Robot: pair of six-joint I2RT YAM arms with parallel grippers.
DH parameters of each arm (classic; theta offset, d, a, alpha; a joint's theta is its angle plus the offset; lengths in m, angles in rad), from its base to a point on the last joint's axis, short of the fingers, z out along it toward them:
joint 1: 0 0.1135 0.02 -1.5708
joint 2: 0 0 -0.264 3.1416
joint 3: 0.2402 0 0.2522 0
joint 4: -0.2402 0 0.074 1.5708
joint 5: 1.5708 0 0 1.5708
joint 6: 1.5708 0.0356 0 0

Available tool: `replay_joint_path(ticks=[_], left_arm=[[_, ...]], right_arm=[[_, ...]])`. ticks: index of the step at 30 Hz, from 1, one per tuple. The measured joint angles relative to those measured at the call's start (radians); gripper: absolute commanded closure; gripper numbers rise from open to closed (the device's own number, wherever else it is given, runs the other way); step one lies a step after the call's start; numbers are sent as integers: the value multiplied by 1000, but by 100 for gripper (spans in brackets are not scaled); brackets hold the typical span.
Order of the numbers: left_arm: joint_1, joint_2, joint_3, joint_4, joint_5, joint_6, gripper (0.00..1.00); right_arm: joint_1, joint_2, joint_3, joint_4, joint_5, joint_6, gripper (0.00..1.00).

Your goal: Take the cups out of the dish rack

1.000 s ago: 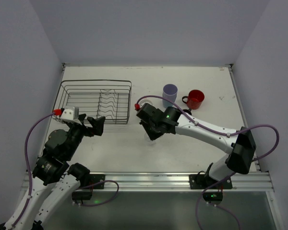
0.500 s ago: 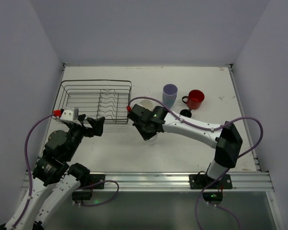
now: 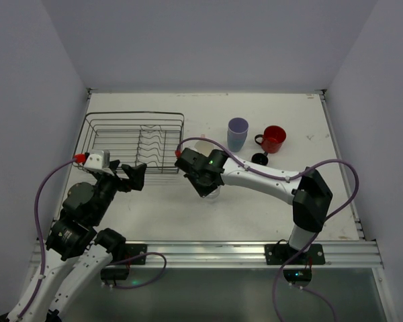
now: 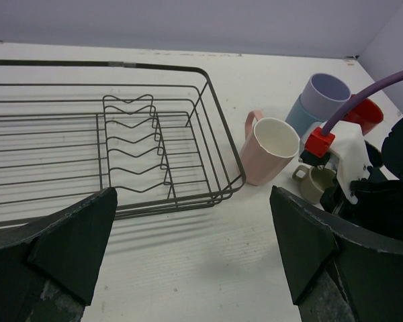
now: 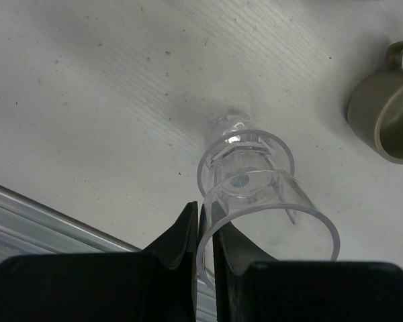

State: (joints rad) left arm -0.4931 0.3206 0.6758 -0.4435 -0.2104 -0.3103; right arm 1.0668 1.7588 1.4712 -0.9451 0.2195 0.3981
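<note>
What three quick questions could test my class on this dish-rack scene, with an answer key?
1. True or false: the dish rack holds no cups.
2. Which gripper pinches the wall of the clear cup? A) left B) right C) neither
3. Fill in: the left gripper is ___ and holds nothing.
Key: 1 true; 2 B, the right gripper; 3 open.

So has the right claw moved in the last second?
Yes. The right claw has shifted left, nearer the dish rack and farther from the lavender tumbler, pinching a clear cup by its rim.
</note>
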Motion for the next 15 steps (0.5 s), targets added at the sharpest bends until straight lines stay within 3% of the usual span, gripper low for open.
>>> replay_joint_path(ticks=[9,15], left_arm=[[0,0,0,0,0,0,0],[0,0,0,0,0,0,0]], right_arm=[[0,28,-7,24,2,-1,91],[0,30,-7,26,10,-6,75]])
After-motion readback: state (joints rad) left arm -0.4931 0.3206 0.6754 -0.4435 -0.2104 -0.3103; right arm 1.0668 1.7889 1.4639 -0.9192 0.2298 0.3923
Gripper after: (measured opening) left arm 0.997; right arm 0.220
